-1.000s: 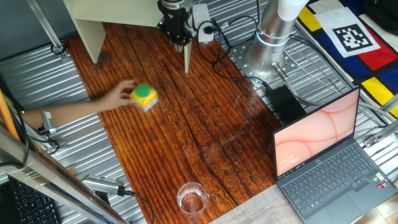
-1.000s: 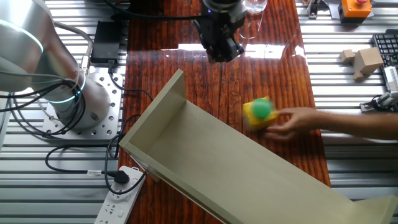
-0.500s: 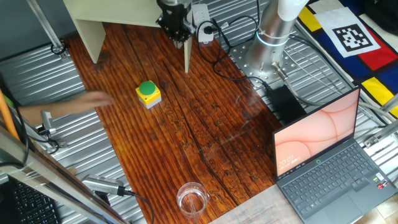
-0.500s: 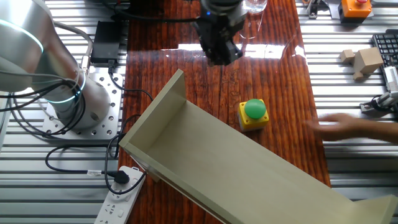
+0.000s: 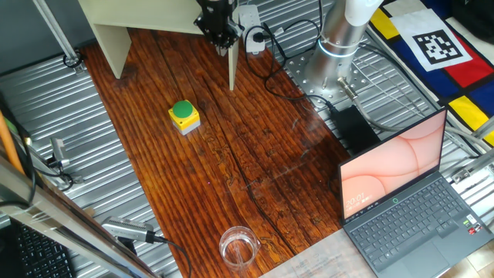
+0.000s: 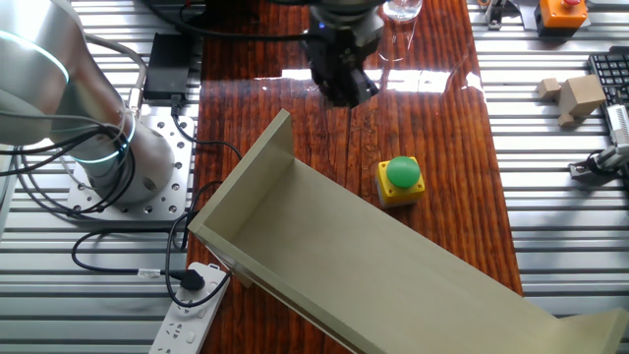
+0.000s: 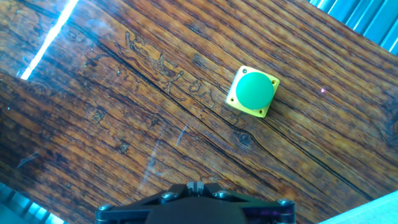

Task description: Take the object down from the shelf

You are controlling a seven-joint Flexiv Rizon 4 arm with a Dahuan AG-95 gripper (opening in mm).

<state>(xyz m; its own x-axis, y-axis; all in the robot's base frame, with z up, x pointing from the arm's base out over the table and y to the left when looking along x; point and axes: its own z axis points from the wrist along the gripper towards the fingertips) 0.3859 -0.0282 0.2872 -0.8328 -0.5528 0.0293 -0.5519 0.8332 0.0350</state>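
Hand view shows the gripper with fingers pressed together — the yellow box sits on the table, well ahead, untouched.

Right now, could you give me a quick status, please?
End effector raised, holding nothing. Yellow box upright on table, off the shelf. Nothing in the way.

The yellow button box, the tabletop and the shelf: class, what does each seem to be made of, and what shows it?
Yellow button box: probably moulded plastic, smooth and even in colour, with corner screws. Tabletop: dark wood or wood veneer, strongly grained and glossy, with window glare on it. Shelf: cream flat boards, matt, likely painted or laminated board.
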